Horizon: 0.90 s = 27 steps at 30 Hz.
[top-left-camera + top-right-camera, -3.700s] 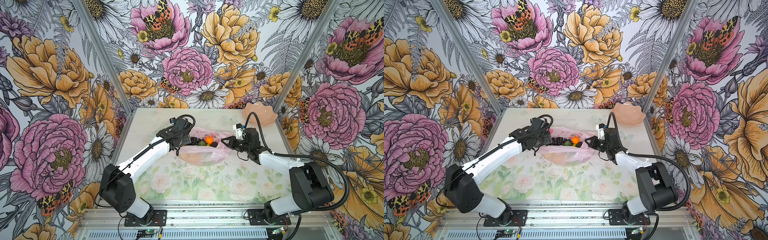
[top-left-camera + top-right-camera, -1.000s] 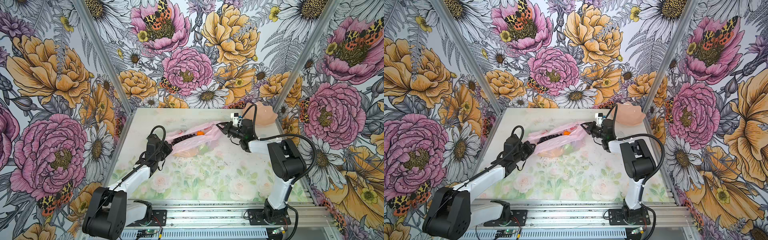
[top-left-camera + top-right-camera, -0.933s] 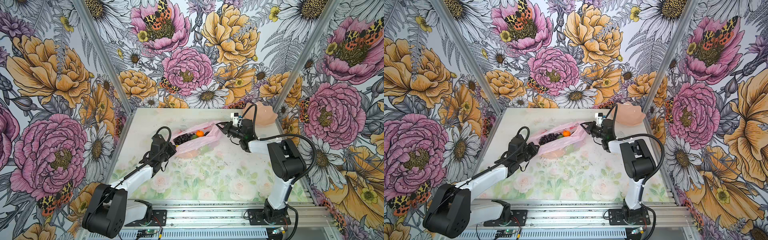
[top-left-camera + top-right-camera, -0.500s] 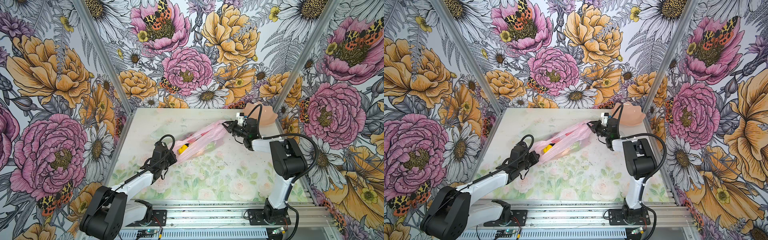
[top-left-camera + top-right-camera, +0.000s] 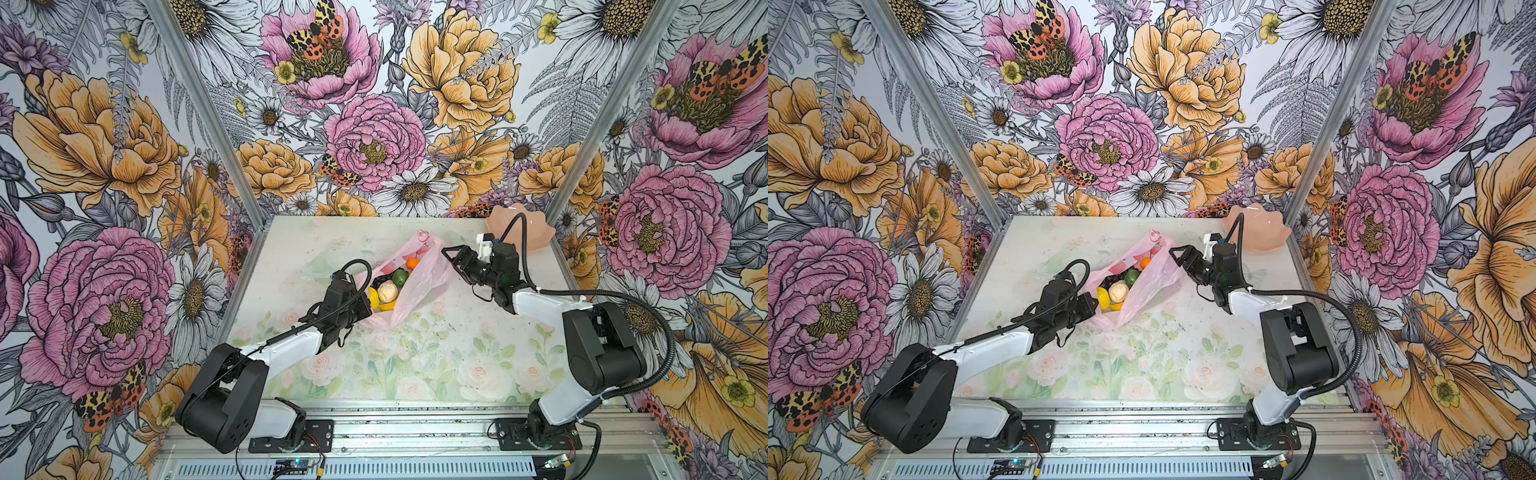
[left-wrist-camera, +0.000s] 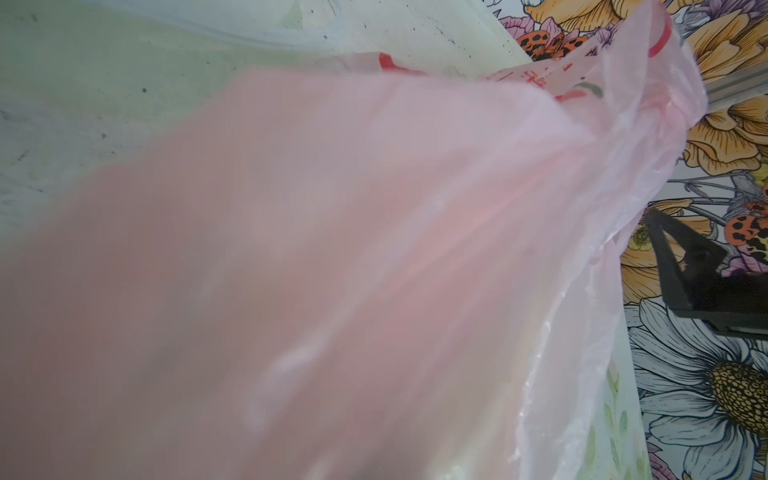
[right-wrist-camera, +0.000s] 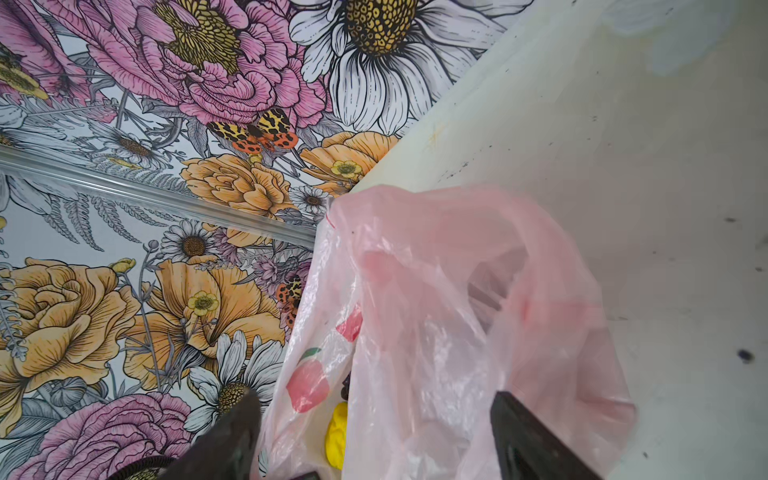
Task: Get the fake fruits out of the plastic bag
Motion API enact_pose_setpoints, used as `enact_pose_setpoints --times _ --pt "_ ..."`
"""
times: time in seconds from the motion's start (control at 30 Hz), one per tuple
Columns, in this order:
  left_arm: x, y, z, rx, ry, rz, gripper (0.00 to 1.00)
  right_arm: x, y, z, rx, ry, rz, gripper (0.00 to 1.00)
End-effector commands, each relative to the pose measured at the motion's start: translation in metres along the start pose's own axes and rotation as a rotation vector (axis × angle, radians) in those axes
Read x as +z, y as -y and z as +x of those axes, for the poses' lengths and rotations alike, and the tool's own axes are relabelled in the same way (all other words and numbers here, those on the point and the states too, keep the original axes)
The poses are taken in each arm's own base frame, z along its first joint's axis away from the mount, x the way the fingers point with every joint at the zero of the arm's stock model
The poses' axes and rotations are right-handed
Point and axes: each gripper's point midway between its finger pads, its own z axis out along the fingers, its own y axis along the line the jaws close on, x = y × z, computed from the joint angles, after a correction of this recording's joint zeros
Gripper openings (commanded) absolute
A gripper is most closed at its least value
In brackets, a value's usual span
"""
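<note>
The pale-pink plastic bag (image 5: 419, 282) (image 5: 1152, 286) lies slumped mid-table with its mouth gaping upward. Inside show the fake fruits: an orange (image 5: 412, 262), a green lime (image 5: 400, 276), a cream knobbly piece (image 5: 387, 291), a yellow lemon (image 5: 373, 296) and dark grapes. My left gripper (image 5: 361, 306) (image 5: 1091, 306) is shut on the bag's near-left end. Pink film (image 6: 374, 249) covers its wrist view and hides its fingers. My right gripper (image 5: 451, 259) (image 5: 1179, 257) (image 7: 378, 440) stands open at the bag's right side. Loose film (image 7: 436, 311) and a yellow fruit (image 7: 336, 432) show between its fingers.
A peach petal-edged bowl (image 5: 519, 232) (image 5: 1256, 232) sits at the back right corner, just behind my right arm. A thin clear plastic piece (image 5: 320, 266) lies on the table left of the bag. Floral walls close in the table on three sides.
My right gripper has opened and let go of the bag. The stretched bag has slumped and its mouth has opened, showing more fruits. My left gripper has moved down and closed on the bag.
</note>
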Motion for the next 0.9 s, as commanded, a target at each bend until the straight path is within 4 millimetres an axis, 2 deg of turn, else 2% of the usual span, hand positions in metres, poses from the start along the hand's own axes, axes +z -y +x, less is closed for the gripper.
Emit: enact_pose_setpoints --times 0.0,0.2,0.37,0.53,0.63,0.77,0.87 --pt "0.002 0.012 -0.008 0.021 0.034 0.026 0.00 -0.002 0.016 0.018 -0.080 -0.025 0.144 0.88" --pt "0.004 0.024 0.002 0.040 0.016 0.061 0.00 0.010 0.025 0.048 -0.209 -0.065 0.384 0.87" --pt "0.006 0.039 0.013 0.073 -0.001 0.092 0.00 0.028 0.015 0.064 -0.278 -0.093 0.434 0.90" --pt "0.009 0.046 0.025 0.089 -0.021 0.104 0.00 0.037 0.018 0.068 -0.338 -0.104 0.535 0.98" --pt "0.010 0.049 0.031 0.093 -0.030 0.118 0.00 0.043 0.027 0.068 -0.369 -0.119 0.610 0.99" --pt "0.007 0.068 0.037 0.100 -0.038 0.228 0.00 0.054 0.032 0.067 -0.392 -0.126 0.635 0.96" --pt "0.007 0.068 0.039 0.108 -0.036 0.227 0.00 0.057 0.033 0.063 -0.413 -0.124 0.658 0.88"
